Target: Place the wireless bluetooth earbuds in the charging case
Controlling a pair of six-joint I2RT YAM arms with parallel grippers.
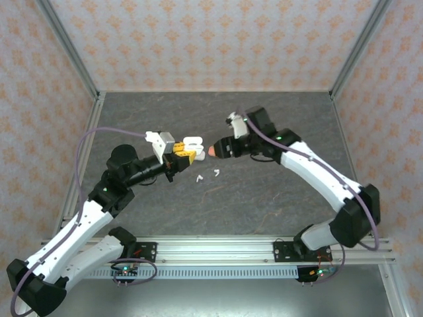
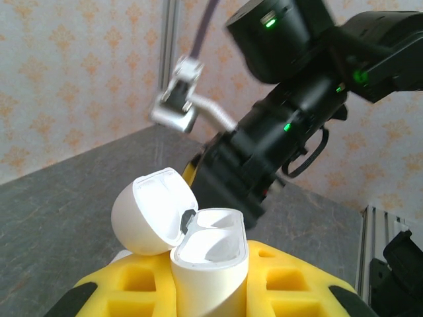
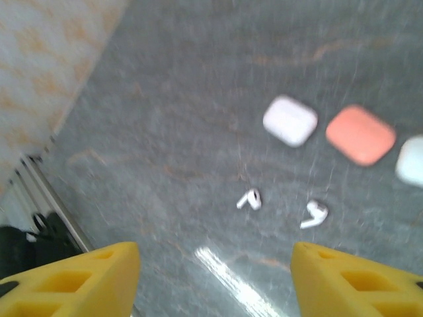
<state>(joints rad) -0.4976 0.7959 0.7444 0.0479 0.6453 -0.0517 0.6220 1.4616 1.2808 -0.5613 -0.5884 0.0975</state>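
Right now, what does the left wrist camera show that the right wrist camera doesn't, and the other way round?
Left wrist: a white charging case, its lid flipped open, clamped in the left gripper, with the black right arm beyond.
Right wrist: two white earbuds lying on the table, then a white case, a pink case and a pale one at the edge, seen past the open right gripper.
Both: yellow fingers, grey table, patterned wall.

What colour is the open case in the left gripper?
White charging case; clearest from the left wrist.
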